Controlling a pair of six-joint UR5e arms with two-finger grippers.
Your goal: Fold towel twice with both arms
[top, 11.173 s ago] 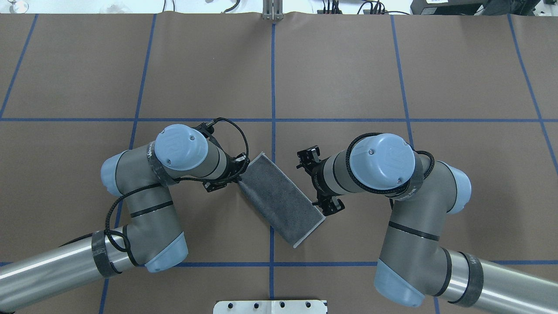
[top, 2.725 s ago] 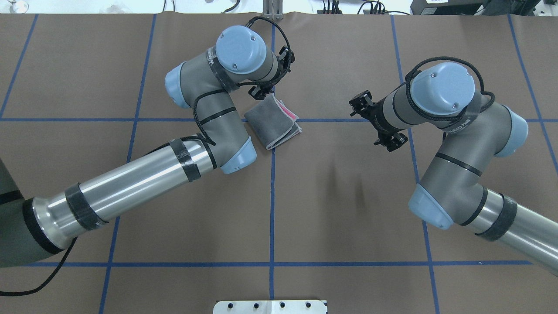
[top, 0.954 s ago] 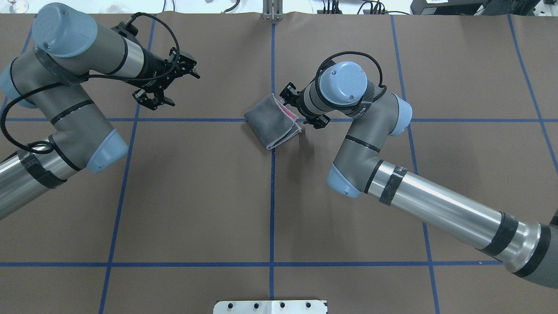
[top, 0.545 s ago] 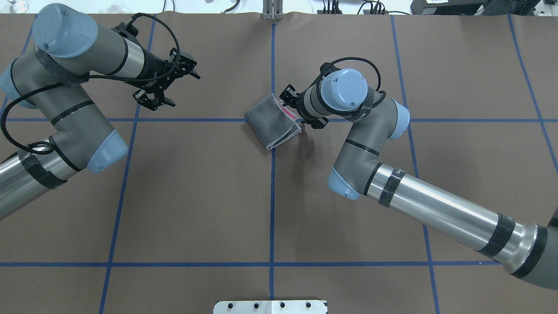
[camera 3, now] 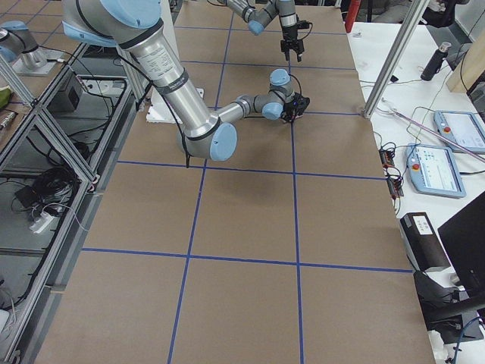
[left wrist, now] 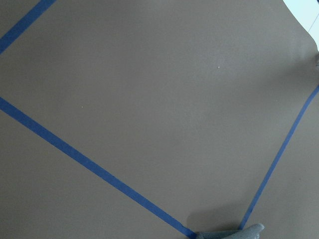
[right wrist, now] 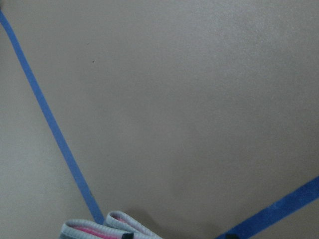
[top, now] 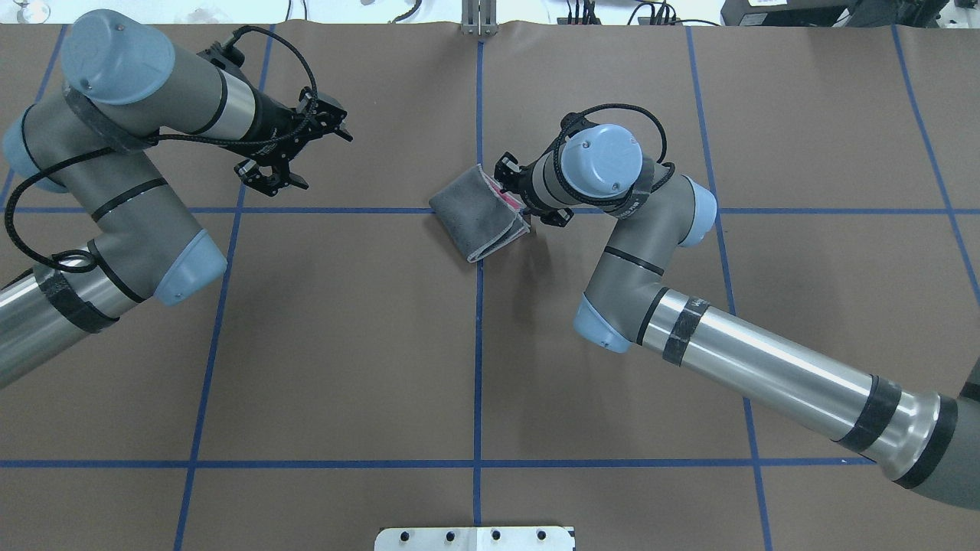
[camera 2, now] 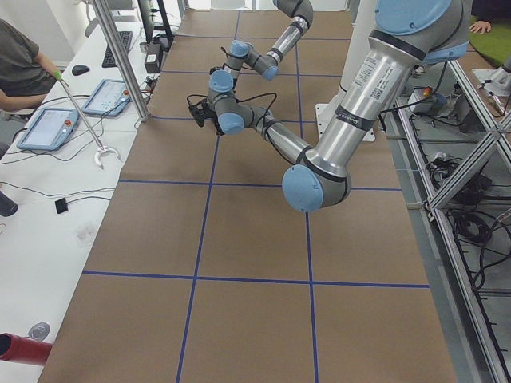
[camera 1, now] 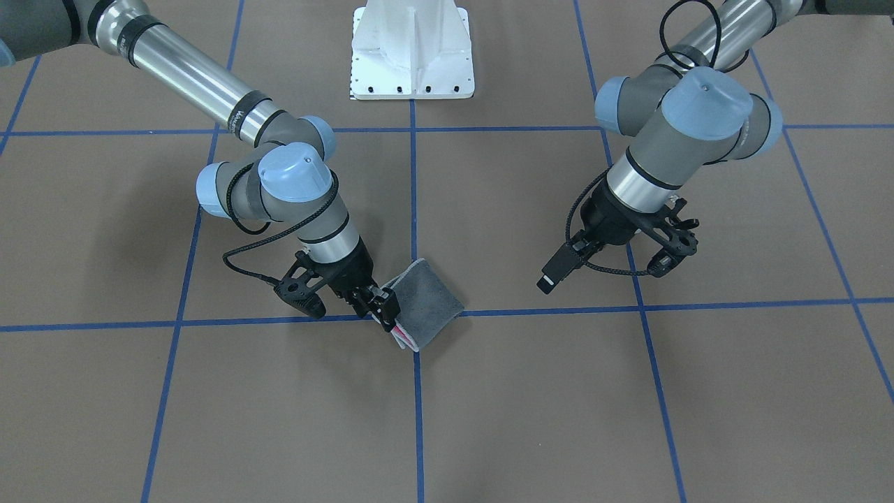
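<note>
Reaching in at the towel's open, layered edge, the right tool (camera 1: 380, 305) has its black fingers low against the cloth. They do not pinch the layers, and I cannot tell whether they are closing.

One towel (top: 475, 214) lies on the counter (top: 344, 344), folded into a small thick packet. Its grey face is outward, and pink and the pale border show only along the stacked edge beside that tool. The packet covers the crossing of the centre tape line and the far cross line.

The left tool (top: 318, 157) hangs spread wide and holds nothing, well apart from the towel on the robot's left side.

Two arms reach in: the right arm (top: 766, 367) stretched long toward the middle, the left arm (top: 115, 199) bent back on itself. Blue tape lines (top: 478, 383) form a grid; the overhead view shows five running away from the robot and two across. One white pedestal base (camera 1: 412, 56) stands at the robot's edge of the counter.

Faint lettering shows on a black band of the right arm and along the near arm's tube in the left-side view, but it is too small to read. One person (camera 2: 20, 68) sits by two tablet-like screens (camera 2: 48, 128).
</note>
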